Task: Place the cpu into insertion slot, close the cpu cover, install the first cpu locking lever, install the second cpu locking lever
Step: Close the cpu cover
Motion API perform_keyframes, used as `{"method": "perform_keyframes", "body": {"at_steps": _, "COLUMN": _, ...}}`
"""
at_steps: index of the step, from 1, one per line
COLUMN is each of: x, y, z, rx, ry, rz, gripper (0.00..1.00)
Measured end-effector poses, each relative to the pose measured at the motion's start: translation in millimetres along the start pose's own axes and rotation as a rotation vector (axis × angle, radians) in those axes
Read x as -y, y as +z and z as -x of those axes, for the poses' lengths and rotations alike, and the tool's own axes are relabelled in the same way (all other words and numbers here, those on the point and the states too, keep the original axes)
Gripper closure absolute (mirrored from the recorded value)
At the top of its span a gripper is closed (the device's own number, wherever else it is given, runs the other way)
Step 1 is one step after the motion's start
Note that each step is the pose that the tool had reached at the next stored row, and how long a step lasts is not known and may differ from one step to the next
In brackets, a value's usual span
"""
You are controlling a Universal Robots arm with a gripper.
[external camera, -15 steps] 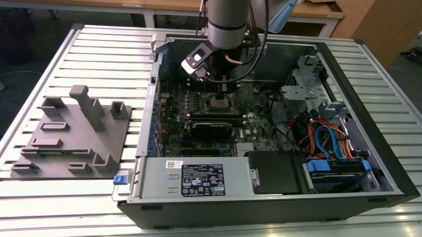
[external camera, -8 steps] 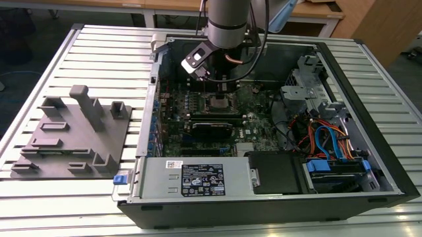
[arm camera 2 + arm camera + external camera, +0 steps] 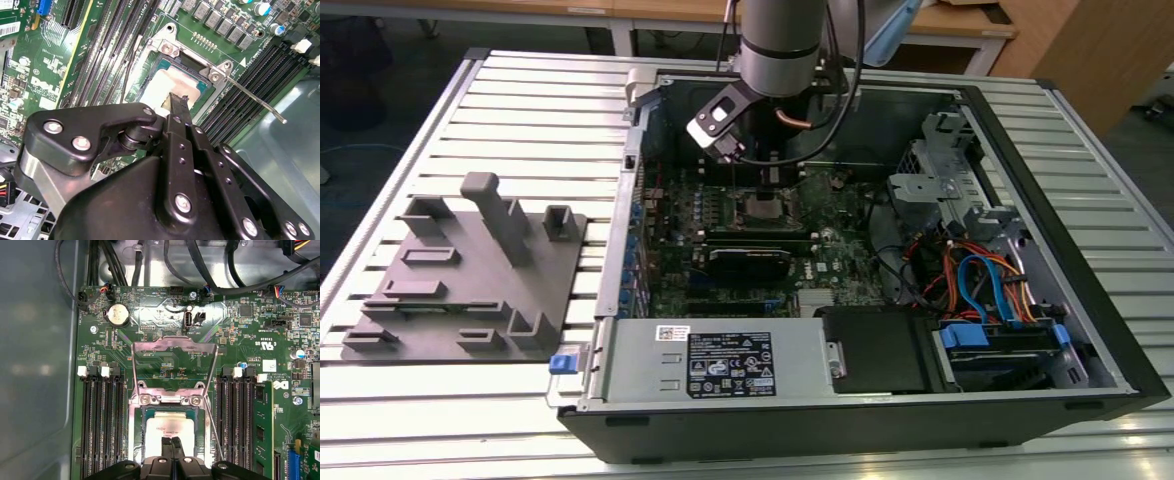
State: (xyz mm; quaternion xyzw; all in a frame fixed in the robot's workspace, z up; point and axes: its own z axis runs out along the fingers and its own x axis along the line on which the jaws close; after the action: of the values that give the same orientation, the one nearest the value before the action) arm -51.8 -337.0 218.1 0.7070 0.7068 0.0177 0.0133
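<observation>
The cpu (image 3: 169, 429) lies flat in the insertion slot (image 3: 136, 440), its silver top (image 3: 161, 85) showing in both wrist views. My gripper (image 3: 171, 441) is shut, with its two fingertips (image 3: 177, 102) pressed together right over the chip's middle, at or just above its surface. The cpu cover (image 3: 175, 345) stands swung open on its hinge at the slot's far edge. A thin locking lever (image 3: 256, 103) sticks up and out beside the slot (image 3: 150, 65), unlatched. In the exterior view my gripper (image 3: 767, 175) reaches down into the case over the slot (image 3: 761, 208).
Black memory slots (image 3: 102, 425) flank the socket on both sides. The open computer case (image 3: 1067, 300) holds a power supply (image 3: 734, 365) at the front, and a drive cage with cables (image 3: 987, 280) on the exterior view's right. A grey fixture plate (image 3: 467, 270) lies on the slatted table.
</observation>
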Motion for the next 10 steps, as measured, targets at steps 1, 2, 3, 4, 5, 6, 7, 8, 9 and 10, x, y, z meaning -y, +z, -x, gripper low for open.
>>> {"method": "perform_keyframes", "body": {"at_steps": 1, "x": 0.0, "y": 0.0, "z": 0.0, "rx": 0.0, "ry": 0.0, "rz": 0.0, "gripper": 0.9}}
{"method": "perform_keyframes", "body": {"at_steps": 2, "x": 0.0, "y": -0.1, "z": 0.0, "rx": 0.0, "ry": 0.0, "rz": -0.0001, "gripper": 0.9}}
{"method": "perform_keyframes", "body": {"at_steps": 3, "x": 0.0, "y": -0.2, "z": 0.0, "rx": 0.0, "ry": 0.0, "rz": 0.0, "gripper": 0.9}}
{"method": "perform_keyframes", "body": {"at_steps": 4, "x": 0.0, "y": -0.2, "z": 0.0, "rx": 0.0001, "ry": 0.0, "rz": -0.0001, "gripper": 0.9}}
{"method": "perform_keyframes", "body": {"at_steps": 5, "x": 0.0, "y": -0.4, "z": 0.0, "rx": 0.0001, "ry": 0.0, "rz": -0.0001, "gripper": 0.9}}
{"method": "perform_keyframes", "body": {"at_steps": 6, "x": 0.0, "y": -0.6, "z": 0.0, "rx": 0.0002, "ry": 0.0, "rz": -0.0001, "gripper": 0.9}}
{"method": "perform_keyframes", "body": {"at_steps": 7, "x": 0.0, "y": -0.9, "z": 0.0, "rx": 0.0003, "ry": 0.0, "rz": -0.0002, "gripper": 0.9}}
{"method": "perform_keyframes", "body": {"at_steps": 8, "x": 0.0, "y": -1.1, "z": 0.0, "rx": 0.0002, "ry": 0.0, "rz": -0.0001, "gripper": 0.9}}
{"method": "perform_keyframes", "body": {"at_steps": 9, "x": 0.0, "y": -1.4, "z": 0.0, "rx": 0.0001, "ry": 0.0, "rz": -0.0001, "gripper": 0.9}}
{"method": "perform_keyframes", "body": {"at_steps": 10, "x": -0.1, "y": -1.7, "z": 0.0, "rx": 0.0002, "ry": 0.0, "rz": -0.0001, "gripper": 0.9}}
